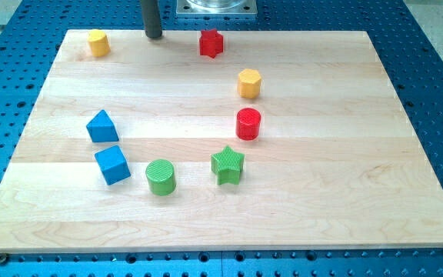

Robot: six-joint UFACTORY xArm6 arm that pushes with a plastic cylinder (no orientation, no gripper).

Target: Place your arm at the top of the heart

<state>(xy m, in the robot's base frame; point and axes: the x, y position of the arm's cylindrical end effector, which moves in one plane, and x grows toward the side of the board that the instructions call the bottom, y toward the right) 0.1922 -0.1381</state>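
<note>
My tip (154, 35) rests near the board's top edge. It stands to the right of the yellow heart (98, 42), a clear gap apart, and to the left of the red star (211, 43). The heart sits in the board's top left corner. The rod rises out of the view's top. The tip touches no block.
A yellow hexagon (249, 83) and a red cylinder (248, 124) stand right of centre. A green star (228, 165) and a green cylinder (160, 177) are lower down. A blue triangle (101, 126) and a blue cube (112, 165) are at the left. The arm's base plate (215, 8) is at the top.
</note>
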